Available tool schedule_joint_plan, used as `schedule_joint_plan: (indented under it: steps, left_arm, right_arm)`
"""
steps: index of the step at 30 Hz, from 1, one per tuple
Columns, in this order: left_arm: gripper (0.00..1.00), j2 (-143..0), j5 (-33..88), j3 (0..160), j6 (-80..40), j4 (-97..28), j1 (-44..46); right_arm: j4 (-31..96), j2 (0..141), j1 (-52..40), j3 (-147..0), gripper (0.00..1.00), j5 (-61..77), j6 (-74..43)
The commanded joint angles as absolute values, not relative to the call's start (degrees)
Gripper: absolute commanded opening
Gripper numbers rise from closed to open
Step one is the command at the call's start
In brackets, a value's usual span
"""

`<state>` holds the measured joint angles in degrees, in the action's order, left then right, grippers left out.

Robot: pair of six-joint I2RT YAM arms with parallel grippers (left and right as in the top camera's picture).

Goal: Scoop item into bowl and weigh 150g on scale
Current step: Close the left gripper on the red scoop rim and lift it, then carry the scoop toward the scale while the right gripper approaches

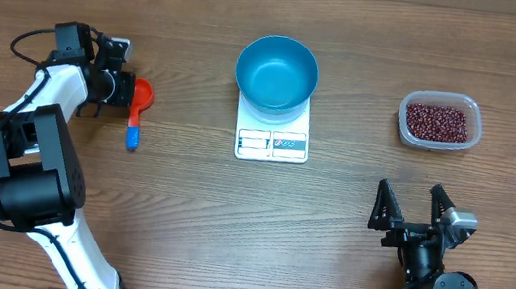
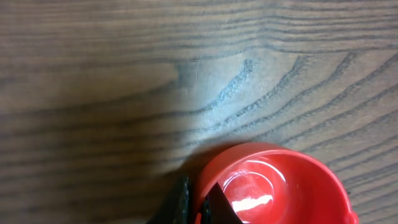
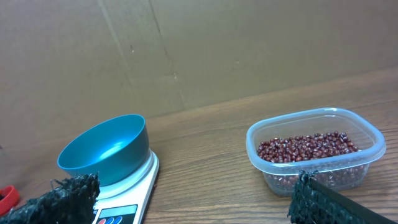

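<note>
My left tool point(image 1: 128, 90) is clamped on the red scoop point(image 1: 144, 96); next I carry it to the beans point(image 1: 438, 120). My right tool point(image 1: 411, 193) stands apart.

Far left I see a red scoop point(image 1: 141, 97), blue handle pointing near, lying on the wooden table point(image 1: 227, 230). Clear plastic tub point(image 1: 440, 122) far right. Cardboard wall point(image 3: 186, 50) beyond.

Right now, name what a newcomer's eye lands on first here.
A bright blue round plastic bowl sits empty on the small white rectangular scale in the middle. To the right, a clear rectangular plastic tub holds dark red-brown beans. On the left, the left fingers pinch the rim of a red plastic scoop with a blue handle.
</note>
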<state>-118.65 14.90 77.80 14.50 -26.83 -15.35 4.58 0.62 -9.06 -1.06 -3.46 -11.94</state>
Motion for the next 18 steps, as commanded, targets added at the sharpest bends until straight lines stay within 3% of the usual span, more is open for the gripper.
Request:
schedule_joint_plan:
  steps: [1, 18]
  left_arm:
    - [0.04, -114.8, 14.8, 81.6, 6.4, -29.3, -15.1]
    - [0.04, -87.2, 15.1, 90.4, -37.9, -55.7, -14.5]
  right_arm:
    - [4.4, 0.2, -9.4, -0.4, 1.00, -4.2, -12.0]
    - [4.4, 0.2, -9.4, -0.4, 1.00, -4.2, -12.0]
